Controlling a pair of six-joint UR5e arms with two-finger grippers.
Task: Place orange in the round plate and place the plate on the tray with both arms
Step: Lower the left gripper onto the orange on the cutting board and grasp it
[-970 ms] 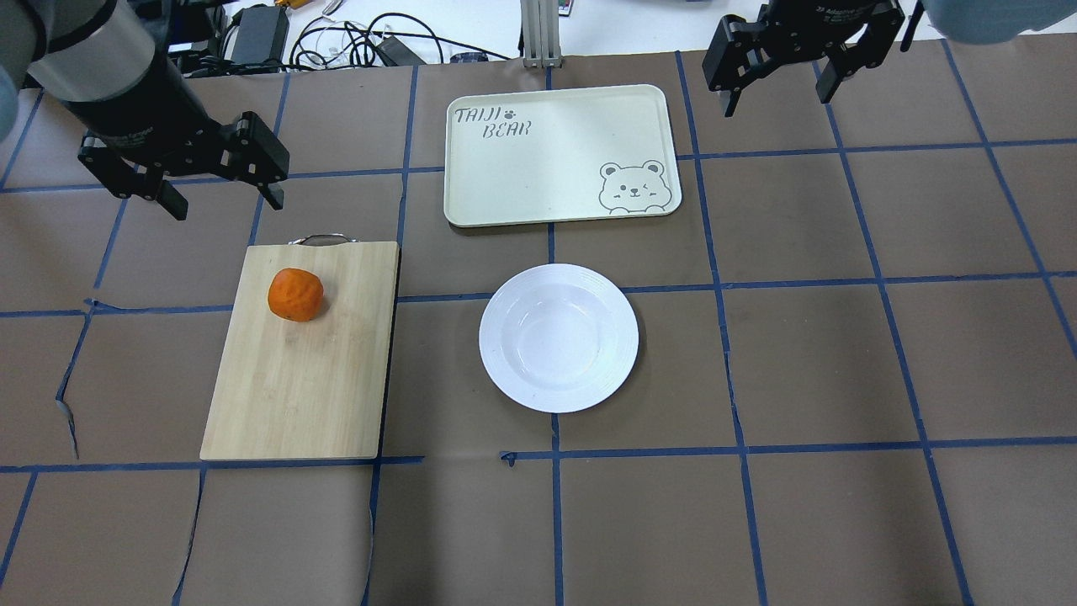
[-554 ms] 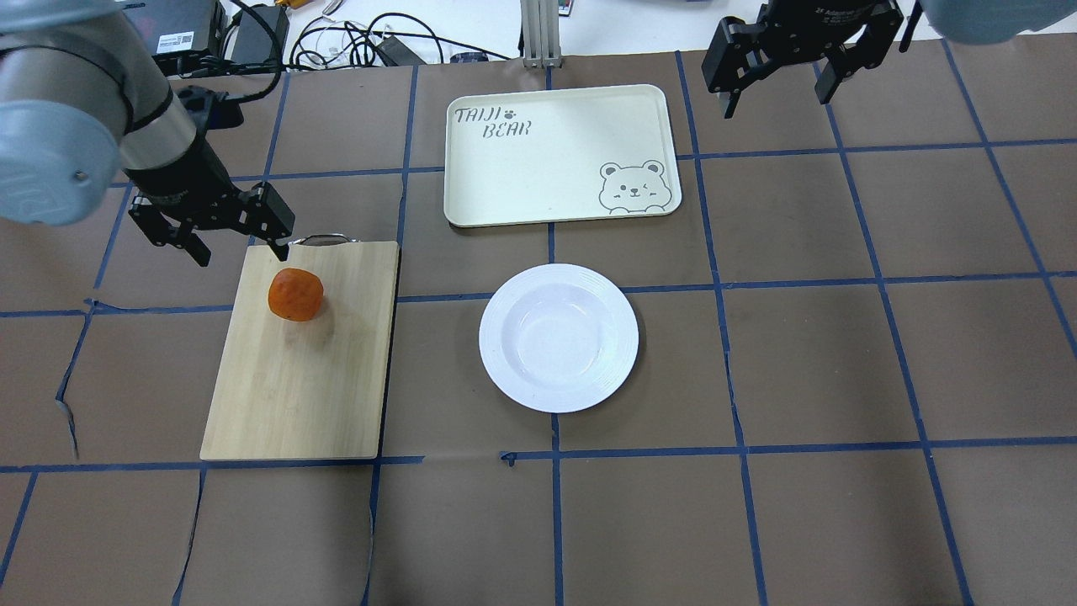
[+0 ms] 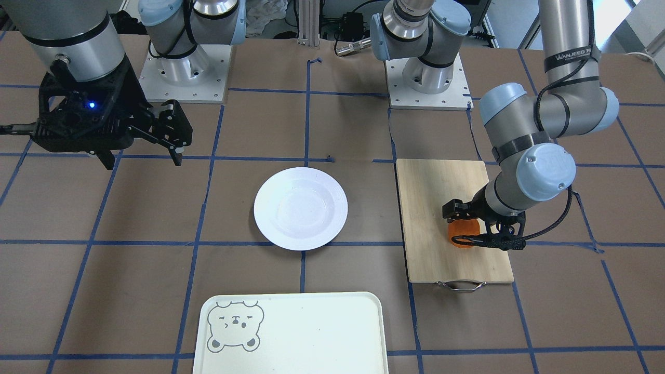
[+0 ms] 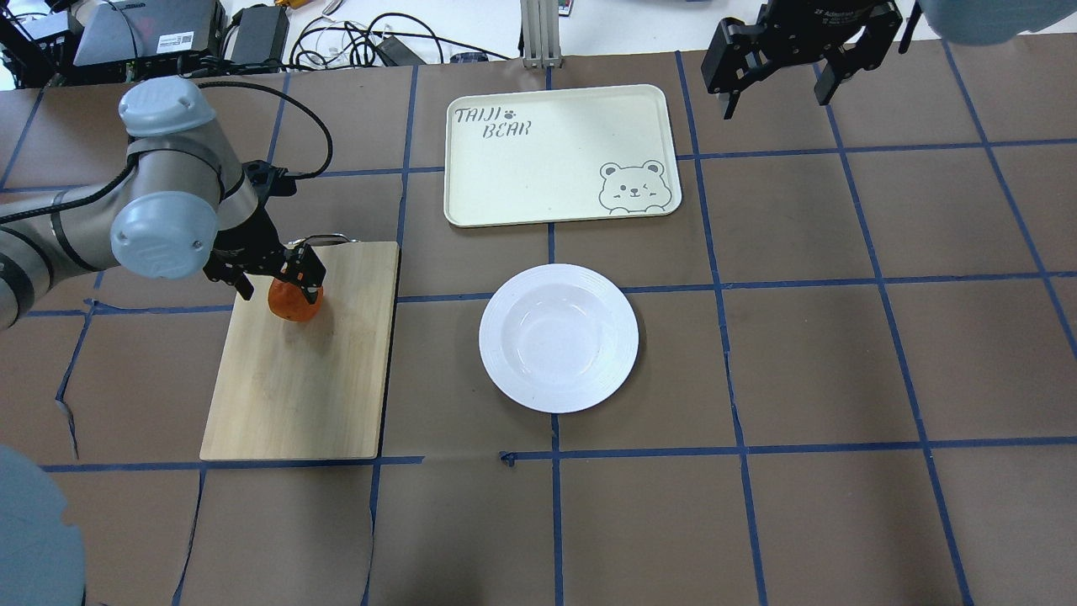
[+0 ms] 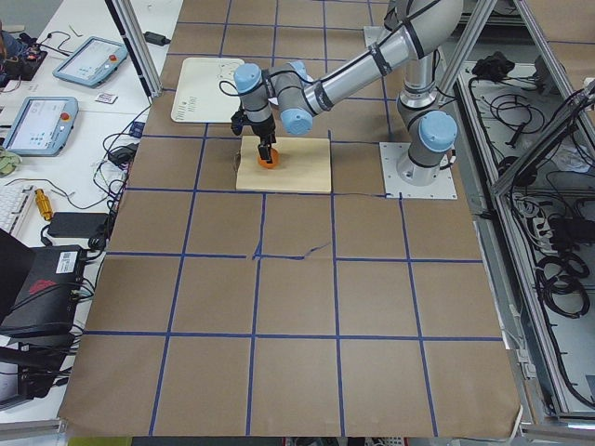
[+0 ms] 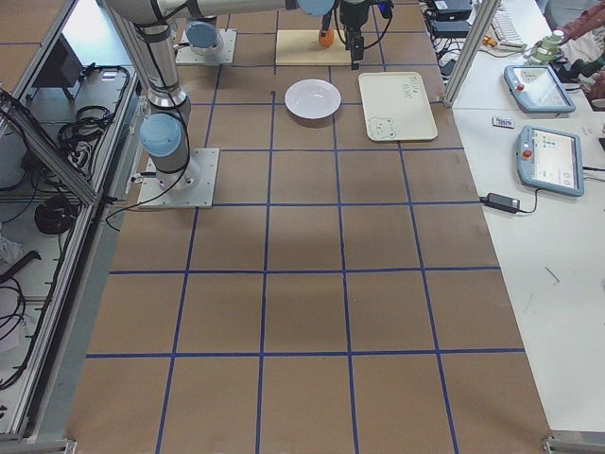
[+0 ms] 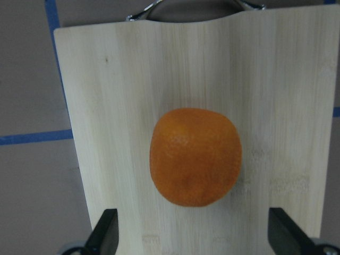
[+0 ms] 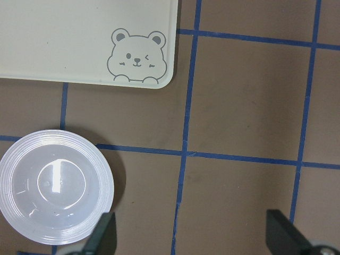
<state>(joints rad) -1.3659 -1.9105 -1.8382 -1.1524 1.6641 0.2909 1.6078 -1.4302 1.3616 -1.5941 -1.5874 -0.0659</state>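
Note:
The orange (image 4: 294, 306) lies on the far part of a bamboo cutting board (image 4: 303, 379). My left gripper (image 4: 278, 284) hangs low over it, open, one finger on each side and neither touching the peel. The left wrist view shows the orange (image 7: 195, 156) centred just ahead of the spread fingertips (image 7: 105, 234). The white round plate (image 4: 559, 337) sits empty at mid-table. Beyond it lies the cream tray (image 4: 559, 156) with a bear face. My right gripper (image 4: 778, 93) hovers open at the far right, above bare table beside the tray.
The cutting board has a metal handle (image 4: 320, 239) on its far edge. Cables and power boxes (image 4: 252, 34) lie beyond the table's far edge. Blue tape lines grid the brown table cover. In the front-facing view both arm bases (image 3: 182, 72) stand at the top.
My left arm has swung in and come down from the table's far left. Its open fingers now sit on either side of the orange. The right gripper, plate and tray have not moved.

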